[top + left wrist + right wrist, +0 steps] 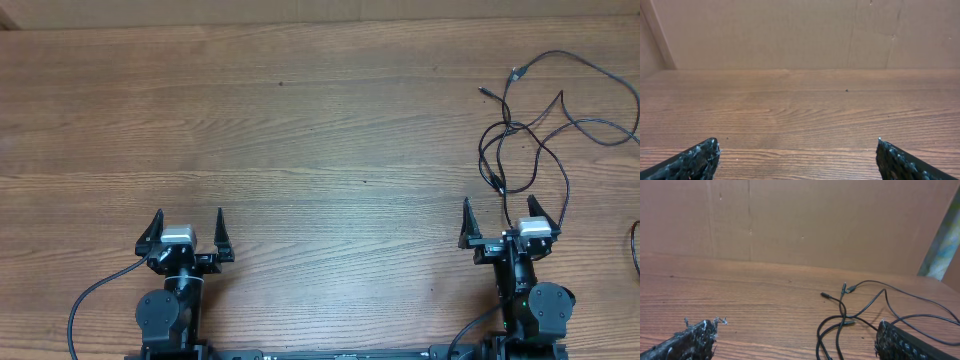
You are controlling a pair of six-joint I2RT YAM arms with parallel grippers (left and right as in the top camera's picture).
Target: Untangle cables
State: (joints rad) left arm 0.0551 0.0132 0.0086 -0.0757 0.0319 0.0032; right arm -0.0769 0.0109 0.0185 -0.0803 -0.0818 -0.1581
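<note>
Bare wooden table (300,120) stretches ahead of the wide-open left gripper (189,214), unobstructed as far as the cardboard wall (790,30) at the far edge. On the right, looped black cables (540,130) sprawl directly ahead of the open right gripper (499,205), one strand curving just beside its right finger, while the boards to the left of the tangle offer open passage.
</note>
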